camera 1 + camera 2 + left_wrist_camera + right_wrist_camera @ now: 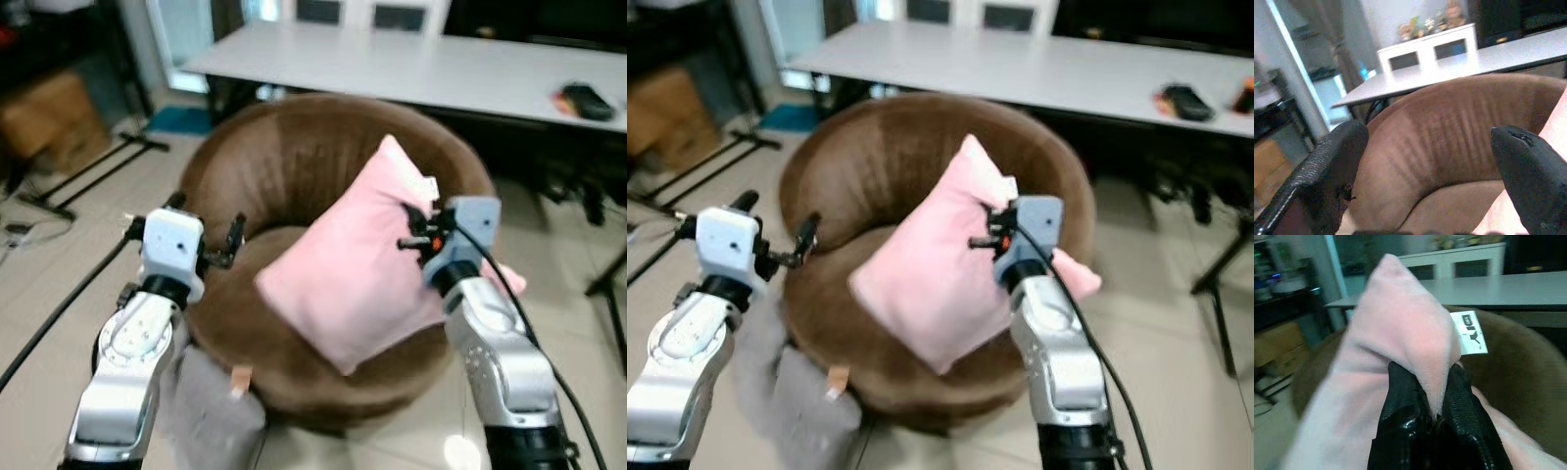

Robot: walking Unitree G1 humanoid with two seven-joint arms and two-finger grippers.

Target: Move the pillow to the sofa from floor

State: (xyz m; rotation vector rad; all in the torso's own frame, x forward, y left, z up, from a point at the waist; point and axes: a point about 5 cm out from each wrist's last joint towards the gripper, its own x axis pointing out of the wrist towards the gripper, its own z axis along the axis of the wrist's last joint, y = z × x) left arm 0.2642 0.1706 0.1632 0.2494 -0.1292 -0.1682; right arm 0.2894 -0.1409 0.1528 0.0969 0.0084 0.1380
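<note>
Pillow (343, 284), pink, hangs above round brown sofa (294, 166) seat. Right gripper (1432, 396) pinches its far-right edge. Left gripper (1425, 161) spread, empty, near left. Best: lower gently, let go once settled.

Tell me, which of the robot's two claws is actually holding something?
The right gripper: its black fingers are pinched shut on an edge of the pink pillow over the brown sofa. The left gripper is open, with nothing between its fingers.
</note>
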